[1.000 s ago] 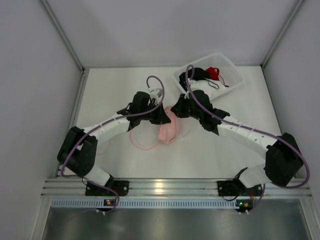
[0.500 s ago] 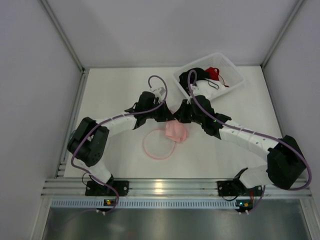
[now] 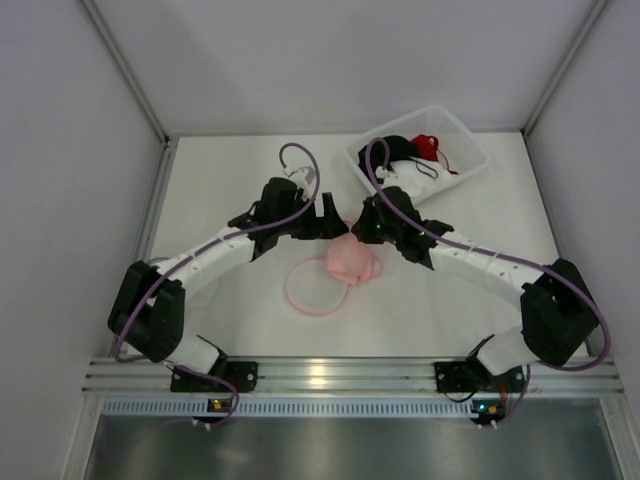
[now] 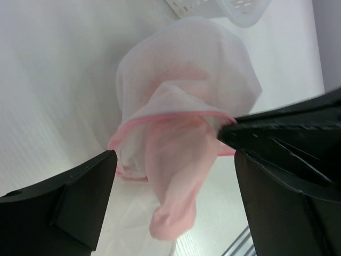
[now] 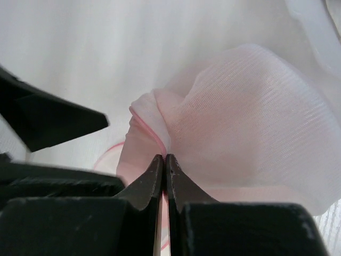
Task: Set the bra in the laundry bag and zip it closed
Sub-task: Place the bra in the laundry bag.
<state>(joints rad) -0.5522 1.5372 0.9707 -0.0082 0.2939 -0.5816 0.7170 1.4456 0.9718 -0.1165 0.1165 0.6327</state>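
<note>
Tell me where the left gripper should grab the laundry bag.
Likely grip the pink-trimmed rim of the laundry bag, coming from the side opposite the right gripper: that edge stands out as a fold facing the open left gripper.

Black-jointed white arms, looping purple cables, matte black wedge-shaped tool fingers.

One laundry bag, one basket — two arms
</note>
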